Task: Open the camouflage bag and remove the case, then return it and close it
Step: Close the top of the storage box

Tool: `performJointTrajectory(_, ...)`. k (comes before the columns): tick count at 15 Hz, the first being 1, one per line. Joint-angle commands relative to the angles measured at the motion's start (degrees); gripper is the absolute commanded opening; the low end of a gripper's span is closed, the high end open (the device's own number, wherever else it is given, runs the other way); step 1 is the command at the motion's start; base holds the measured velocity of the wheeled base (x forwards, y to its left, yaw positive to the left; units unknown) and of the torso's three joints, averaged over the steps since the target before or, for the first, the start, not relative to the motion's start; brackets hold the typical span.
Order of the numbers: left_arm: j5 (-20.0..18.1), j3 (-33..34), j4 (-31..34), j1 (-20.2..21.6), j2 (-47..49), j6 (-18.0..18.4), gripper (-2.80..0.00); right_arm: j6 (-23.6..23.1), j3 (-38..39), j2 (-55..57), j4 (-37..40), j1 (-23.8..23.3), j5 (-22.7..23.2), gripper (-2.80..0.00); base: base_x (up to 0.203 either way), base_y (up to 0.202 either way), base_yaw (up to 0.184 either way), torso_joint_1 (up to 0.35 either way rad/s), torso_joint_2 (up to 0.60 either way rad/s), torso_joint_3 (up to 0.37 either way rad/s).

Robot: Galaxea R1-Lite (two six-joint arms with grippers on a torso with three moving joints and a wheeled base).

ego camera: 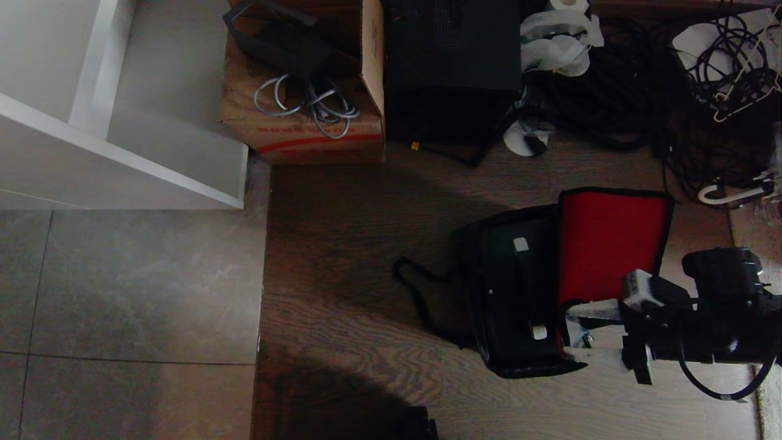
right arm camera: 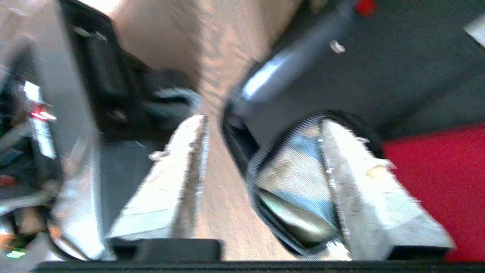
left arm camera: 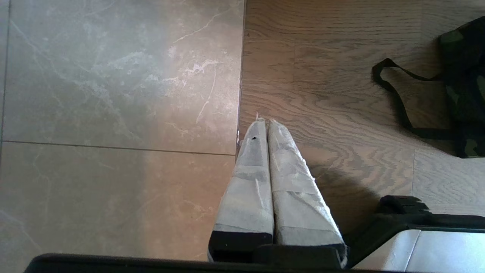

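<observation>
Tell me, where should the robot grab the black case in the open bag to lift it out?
Probably by the handle along the top of the case, coming straight down. It faces up in the camouflage bag, whose walls hide the sides. The right claw is open beside it.

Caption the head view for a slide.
Camouflage bag open, red lid flipped back, case inside, right gripper beside it.

The floor (ego camera: pixel 354 256) is wood planking on the right and grey tile (ego camera: pixel 122 293) on the left. On the wood sit the open bag (ego camera: pixel 519 293) with its strap (ego camera: pixel 421 299) trailing left, a cardboard box (ego camera: pixel 305 122), a black box (ego camera: pixel 452 73) beside it, and a tangle of cables (ego camera: pixel 641 85). A white shelf (ego camera: pixel 122 146) stands on the tile.
</observation>
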Motion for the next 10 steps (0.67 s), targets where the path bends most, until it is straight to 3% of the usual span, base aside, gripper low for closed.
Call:
performJointTrajectory(1, 0.0, 0.0, -0.01, 0.0, -0.09, -0.05, -2.8, 4.6, -0.55, 0.3, -0.06, 4.11, 0.69, 0.0, 0.0, 0.0, 0.0, 0.0, 0.0, 0.0)
performJointTrajectory(4, 0.0, 0.0, -0.01, 0.0, -0.09, -0.01, -2.8, 10.75, -1.2, 0.71, -0.26, 8.22, 0.75, 0.0, 0.0, 0.0, 0.0, 0.0, 0.0, 0.0)
performJointTrajectory(6, 0.0, 0.0, -0.01, 0.0, -0.09, -0.01, -2.8, 17.54, -2.24, 0.82, -0.31, 13.62, 0.72, 0.0, 0.0, 0.0, 0.0, 0.0, 0.0, 0.0)
performJointTrajectory(10, 0.0, 0.0, -0.01, 0.0, -0.09, -0.01, -2.8, 40.09, -10.96, 0.45, -1.45, 26.83, -1.4, 0.0, 0.0, 0.0, 0.0, 0.0, 0.0, 0.0)
